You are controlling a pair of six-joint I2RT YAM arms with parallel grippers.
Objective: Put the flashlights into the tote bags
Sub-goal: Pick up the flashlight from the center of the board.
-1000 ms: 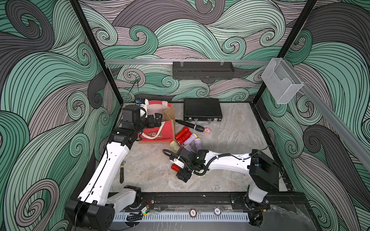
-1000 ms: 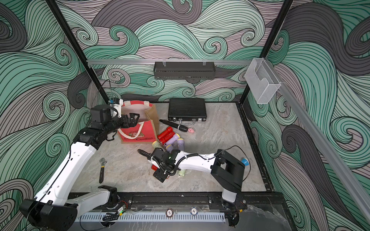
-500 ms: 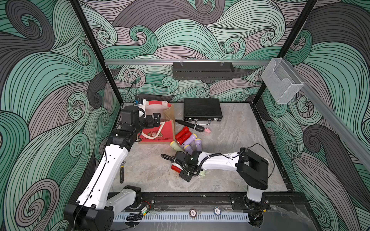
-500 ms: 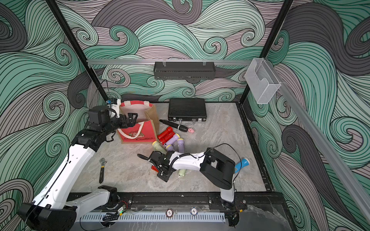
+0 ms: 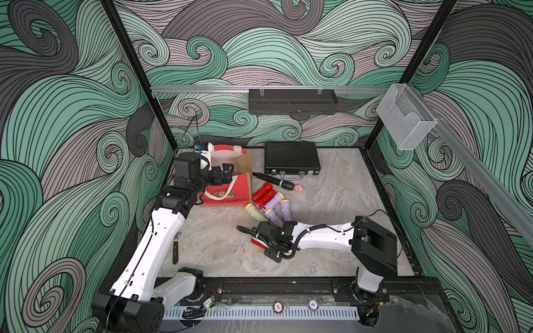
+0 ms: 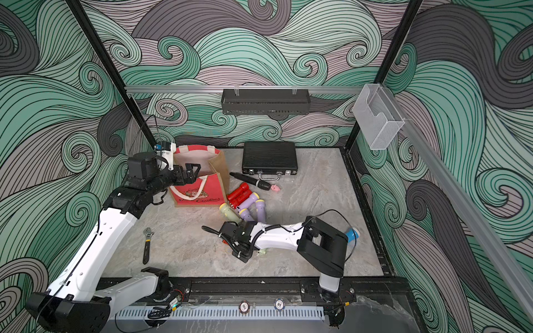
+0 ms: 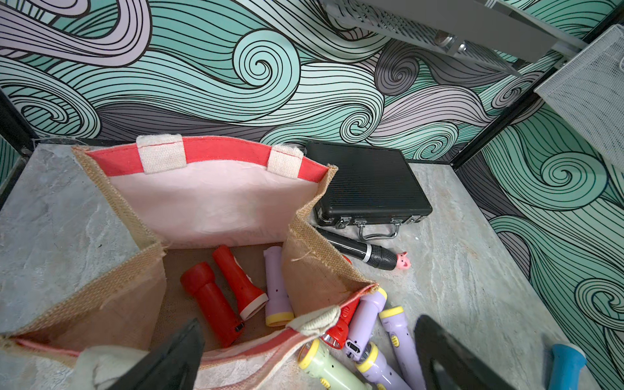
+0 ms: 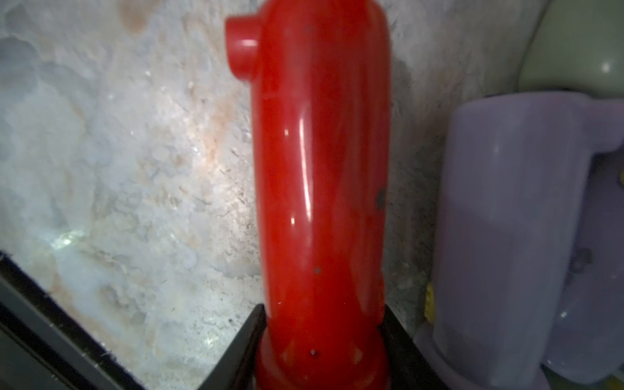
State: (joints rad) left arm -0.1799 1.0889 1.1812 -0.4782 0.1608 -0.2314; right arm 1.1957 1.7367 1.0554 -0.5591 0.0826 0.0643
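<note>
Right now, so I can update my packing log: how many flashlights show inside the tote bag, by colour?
Inside the tote bag, as far as shows:
Red flashlights: 2
Lilac flashlights: 1
Total: 3

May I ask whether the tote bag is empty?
Not empty: a red flashlight, a second red flashlight and a lilac flashlight lie inside the tote bag.

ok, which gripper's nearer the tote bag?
Left. The left gripper hangs open over the mouth of the tote bag; the right gripper sits apart on the table, jaws around a red flashlight.
</note>
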